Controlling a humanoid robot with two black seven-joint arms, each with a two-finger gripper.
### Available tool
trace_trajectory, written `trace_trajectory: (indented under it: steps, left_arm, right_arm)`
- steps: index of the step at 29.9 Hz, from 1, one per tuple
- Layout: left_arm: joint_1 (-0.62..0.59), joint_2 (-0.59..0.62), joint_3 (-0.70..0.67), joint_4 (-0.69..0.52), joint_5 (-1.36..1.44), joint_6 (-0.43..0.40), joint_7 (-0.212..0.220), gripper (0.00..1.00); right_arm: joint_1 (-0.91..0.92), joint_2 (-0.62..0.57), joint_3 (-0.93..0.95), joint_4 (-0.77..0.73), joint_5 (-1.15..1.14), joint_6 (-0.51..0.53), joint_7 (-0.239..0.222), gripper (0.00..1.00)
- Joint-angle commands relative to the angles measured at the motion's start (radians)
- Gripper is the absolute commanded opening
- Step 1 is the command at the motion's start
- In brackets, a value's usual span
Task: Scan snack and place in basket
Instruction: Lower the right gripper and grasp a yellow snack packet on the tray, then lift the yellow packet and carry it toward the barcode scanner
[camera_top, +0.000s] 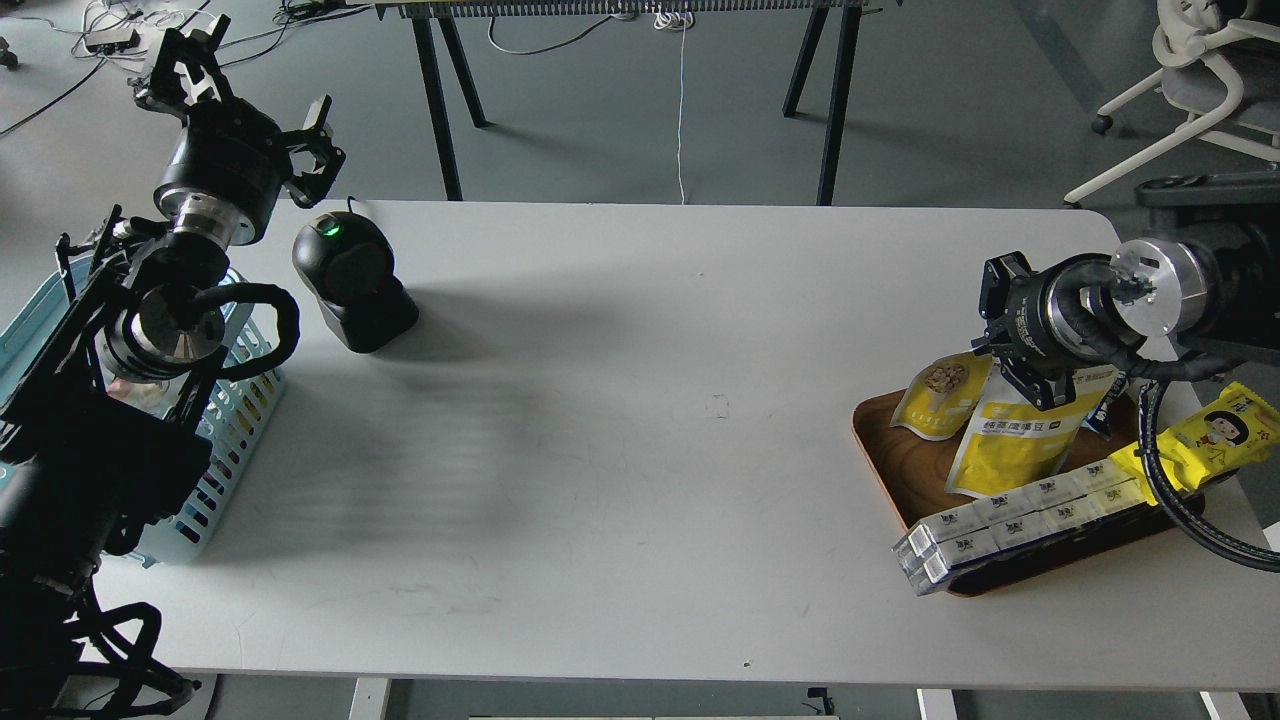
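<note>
The snack (938, 394), a yellow-and-white pouch with the scoop-of-nuts picture, leans at the far left of the wooden tray (893, 462). Its right side is hidden behind a flatter yellow-and-white pouch (1020, 440). My right gripper (1030, 385) points down over the tray and is shut on the snack, with that flatter pouch tilted up against it. The light blue basket (232, 412) stands at the table's left edge, mostly hidden by my left arm. My left gripper (250, 90) is open and empty, raised beyond the table's far left corner.
A black scanner (352, 280) with a green light stands on the table's far left, beside the basket. The tray also holds a row of white boxes (1010, 520) along its front. A yellow wrapper with a cartoon girl (1215, 430) lies at the tray's right.
</note>
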Motion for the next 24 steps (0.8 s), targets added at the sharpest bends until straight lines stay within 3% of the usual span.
trace_trajectory:
  steps: [1,16,21,24]
  left_arm:
    - [0.000,0.000,0.002,0.000,0.000,0.000,-0.002,1.00]
    - [0.000,-0.002,0.005,0.000,0.000,0.002,-0.002,1.00]
    - [0.000,-0.005,0.007,0.000,0.000,0.002,-0.002,1.00]
    - [-0.002,-0.006,0.008,0.000,0.000,0.003,-0.002,1.00]
  right_arm:
    - [0.000,-0.009,0.005,0.006,-0.001,0.001,-0.002,0.00]
    - [0.132,-0.073,0.159,0.028,0.026,-0.010,-0.014,0.00]
    - [0.134,-0.044,0.281,0.017,0.096,-0.024,-0.009,0.00]
    - [0.129,0.046,0.310,-0.027,0.099,-0.028,-0.005,0.00]
